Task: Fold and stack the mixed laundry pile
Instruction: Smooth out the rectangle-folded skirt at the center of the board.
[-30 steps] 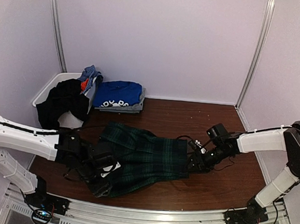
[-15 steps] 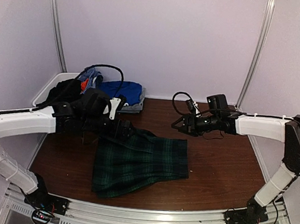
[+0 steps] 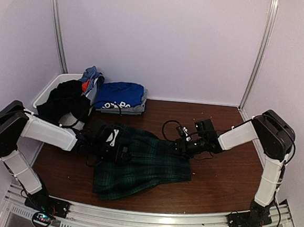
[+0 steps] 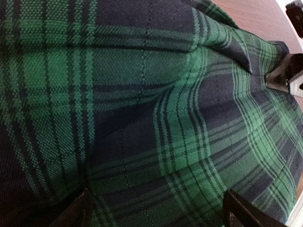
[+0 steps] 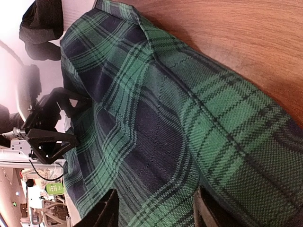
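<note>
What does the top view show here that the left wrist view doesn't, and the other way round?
Only the top view: the basket with a black garment draped over its rim, the folded blue T-shirt beside it, both arms, and the whole skirt in outline.
Only the left wrist view: the tartan weave up close, with the left gripper open just above it.
Both: the skirt lying on the table, with the right gripper at its far edge.
</note>
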### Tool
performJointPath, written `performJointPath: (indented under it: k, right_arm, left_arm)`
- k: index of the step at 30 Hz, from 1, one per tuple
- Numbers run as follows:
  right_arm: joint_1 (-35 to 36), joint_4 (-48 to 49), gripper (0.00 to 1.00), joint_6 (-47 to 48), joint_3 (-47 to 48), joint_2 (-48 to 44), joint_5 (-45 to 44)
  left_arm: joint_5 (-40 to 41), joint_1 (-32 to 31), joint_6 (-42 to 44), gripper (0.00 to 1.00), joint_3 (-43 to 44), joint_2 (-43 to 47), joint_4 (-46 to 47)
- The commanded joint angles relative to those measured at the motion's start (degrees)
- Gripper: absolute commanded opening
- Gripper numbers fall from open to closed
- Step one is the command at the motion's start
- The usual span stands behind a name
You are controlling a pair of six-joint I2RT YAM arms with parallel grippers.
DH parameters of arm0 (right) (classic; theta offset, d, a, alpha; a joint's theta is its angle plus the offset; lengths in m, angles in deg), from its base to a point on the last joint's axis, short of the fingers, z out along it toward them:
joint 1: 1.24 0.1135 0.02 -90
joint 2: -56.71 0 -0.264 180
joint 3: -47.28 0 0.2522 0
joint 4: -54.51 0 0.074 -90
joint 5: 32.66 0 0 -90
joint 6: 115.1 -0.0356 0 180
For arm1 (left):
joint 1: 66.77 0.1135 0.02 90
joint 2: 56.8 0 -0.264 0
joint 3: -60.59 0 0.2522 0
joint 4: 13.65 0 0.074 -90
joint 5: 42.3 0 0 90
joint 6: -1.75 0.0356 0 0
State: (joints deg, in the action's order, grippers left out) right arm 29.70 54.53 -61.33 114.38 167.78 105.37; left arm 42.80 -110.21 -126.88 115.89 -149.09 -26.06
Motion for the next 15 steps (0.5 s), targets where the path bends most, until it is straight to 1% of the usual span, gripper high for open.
performJointPath:
  k: [1, 4, 7, 10, 12, 15]
  right_arm:
    - [-2.8, -4.4, 0.54, 4.1, -4.3, -0.4, -3.3]
    - [-3.8, -9.8, 0.54, 6.8, -4.7, -7.1, -5.0]
    - [-4.9, -14.0, 0.54, 6.9, -7.1, -16.1, -5.9]
    - [-6.1, -18.2, 0.54, 5.9, -10.5, -23.6, -7.0]
    - [-7.7, -19.9, 0.55, 5.3, -13.4, -27.8, -7.6]
    - [-10.6, -20.2, 0.57, 3.5, -18.2, -32.3, -7.6]
  left_arm:
    - [0.7, 0.1, -2.0, 0.98, -4.4, 4.0, 2.3]
    - [2.6, -1.0, 2.4, 0.96, -3.3, 7.8, -0.8]
    - [11.5, -8.8, 11.6, 0.98, 3.7, 10.0, -8.9]
    - [13.2, -13.7, 16.3, 0.94, 11.4, 7.0, -13.3]
    - [15.2, -16.9, 20.3, 0.91, 15.7, 4.2, -13.8]
    - [16.0, -21.4, 28.2, 0.85, 22.7, -2.0, -13.6]
